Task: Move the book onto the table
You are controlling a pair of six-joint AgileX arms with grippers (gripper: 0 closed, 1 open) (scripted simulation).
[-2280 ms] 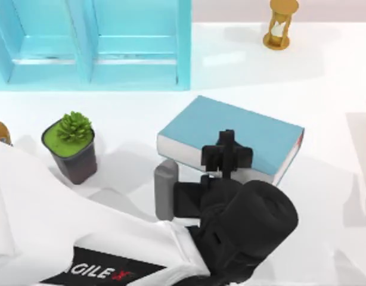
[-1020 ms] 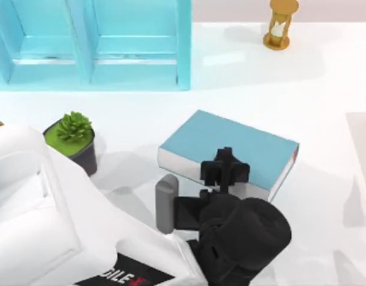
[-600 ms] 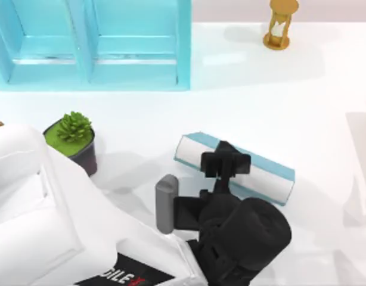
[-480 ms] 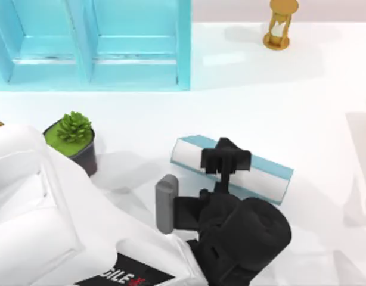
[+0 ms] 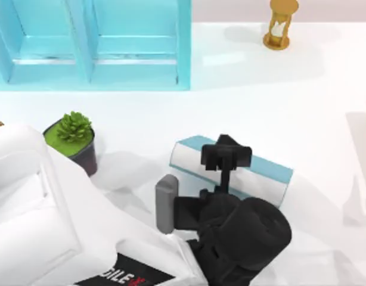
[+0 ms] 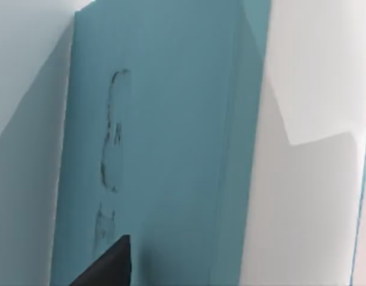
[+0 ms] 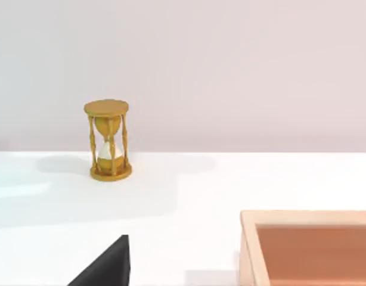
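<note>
From left to right on our white worktop [image 5: 302, 107]: a potted plant [image 5: 73, 140], then the blue book [image 5: 263, 173] standing on edge near the middle, our left tool [image 5: 226, 156] clamped on it, an hourglass [image 5: 279, 24] far behind.

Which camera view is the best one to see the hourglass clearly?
The right wrist view is best: the hourglass stands upright on the table, seen from the side with its whole frame, both bulbs and base. The top view shows it at the far edge, cut off at the top. The left wrist view faces the book instead.
</note>
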